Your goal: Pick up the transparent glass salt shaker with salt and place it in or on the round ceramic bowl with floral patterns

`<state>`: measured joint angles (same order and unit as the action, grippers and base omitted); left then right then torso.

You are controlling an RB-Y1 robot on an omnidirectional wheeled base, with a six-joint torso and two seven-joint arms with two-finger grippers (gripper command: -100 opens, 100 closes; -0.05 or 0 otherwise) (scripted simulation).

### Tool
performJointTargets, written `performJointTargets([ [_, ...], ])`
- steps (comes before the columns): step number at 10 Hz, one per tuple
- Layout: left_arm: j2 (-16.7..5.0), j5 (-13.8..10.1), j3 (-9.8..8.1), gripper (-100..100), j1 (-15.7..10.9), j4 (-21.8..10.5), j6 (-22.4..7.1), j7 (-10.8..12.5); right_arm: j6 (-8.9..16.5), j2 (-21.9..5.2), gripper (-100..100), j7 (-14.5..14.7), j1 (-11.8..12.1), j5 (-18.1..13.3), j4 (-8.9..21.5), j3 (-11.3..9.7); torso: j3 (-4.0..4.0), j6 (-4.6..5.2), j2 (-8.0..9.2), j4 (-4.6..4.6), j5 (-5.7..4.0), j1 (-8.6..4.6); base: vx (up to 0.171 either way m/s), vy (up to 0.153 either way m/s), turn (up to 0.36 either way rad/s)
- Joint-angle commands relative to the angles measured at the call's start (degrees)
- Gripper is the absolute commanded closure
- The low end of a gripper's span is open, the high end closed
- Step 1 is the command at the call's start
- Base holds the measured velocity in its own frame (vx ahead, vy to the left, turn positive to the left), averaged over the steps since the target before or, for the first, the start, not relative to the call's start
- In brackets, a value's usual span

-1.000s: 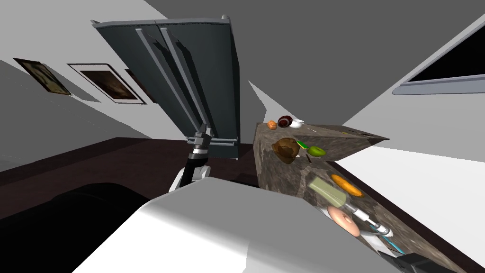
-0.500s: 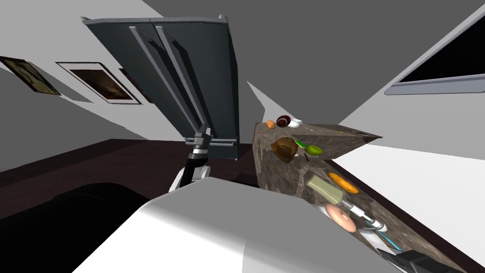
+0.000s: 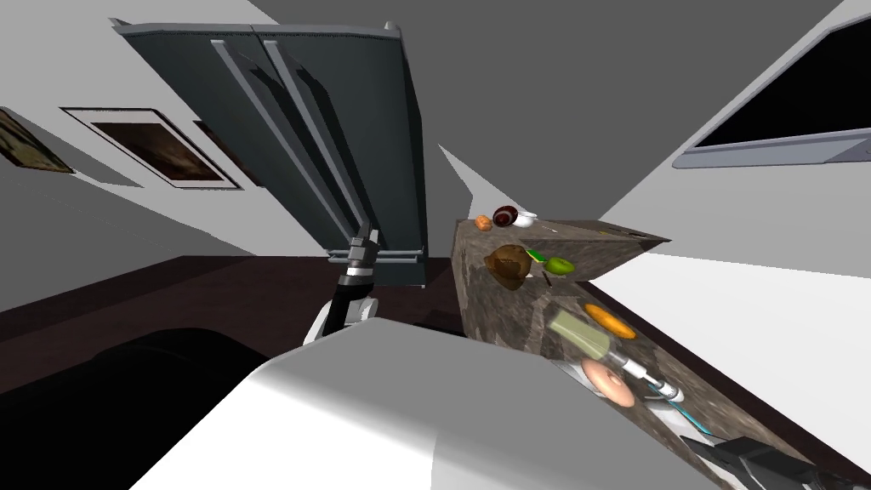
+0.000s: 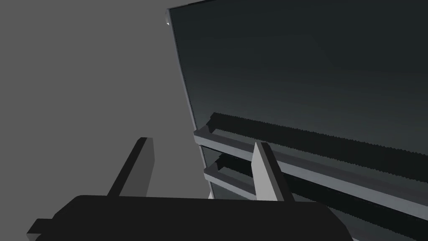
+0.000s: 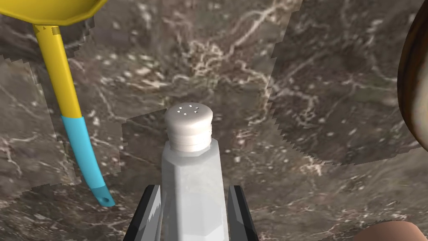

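Head view has swung since a second ago; that's my torso turning, nothing on the counter (image 3: 493,315) moved. Right gripper (image 5: 194,188) is clamped on the salt shaker (image 5: 190,125), which sits between its fingers. Left gripper (image 4: 202,142) hangs released. Bowl run's next, I reckon.

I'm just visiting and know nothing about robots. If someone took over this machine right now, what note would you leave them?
Right gripper: shut on the salt shaker, over the marbled counter; lifted or not, cannot tell.
Left gripper: open, empty, by the fridge.
Done: grasp.
Left: carry the shaker to the bowl; a small white bowl at the counter's far end may be it.
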<state>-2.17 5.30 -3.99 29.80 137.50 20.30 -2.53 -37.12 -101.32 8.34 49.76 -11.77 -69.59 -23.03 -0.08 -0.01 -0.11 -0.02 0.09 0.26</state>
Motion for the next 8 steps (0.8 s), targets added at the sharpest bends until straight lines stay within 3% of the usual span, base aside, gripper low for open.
performJointTargets([
  [1,0.0,0.0,0.00,0,0.0,0.0,0.0,0.0,-0.4,-1.1,100,-1.3,-0.1,0.3,1.8,1.2,0.00,0.00,0.00,0.00,0.00,0.00,-0.069,0.142,-0.014],
  [3,0.0,0.0,0.01,0,0.0,0.0,0.0,0.0,-0.5,-3.3,100,-2.0,1.8,0.8,3.3,3.4,0.09,-0.08,0.12,0.06,0.17,0.35,-0.088,0.121,0.099],
  [6,0.0,0.0,0.00,0,0.0,0.0,0.0,0.0,-0.7,-5.6,100,-1.9,4.1,0.6,3.6,4.3,0.22,-0.03,0.37,0.10,0.11,0.02,-0.125,0.028,0.106],
  [8,0.0,0.0,0.00,0,0.0,0.0,0.0,0.0,-1.5,-8.1,100,-1.6,4.0,1.1,3.1,3.9,0.35,0.01,0.59,0.15,0.08,-0.04,-0.171,0.035,-0.025],
])
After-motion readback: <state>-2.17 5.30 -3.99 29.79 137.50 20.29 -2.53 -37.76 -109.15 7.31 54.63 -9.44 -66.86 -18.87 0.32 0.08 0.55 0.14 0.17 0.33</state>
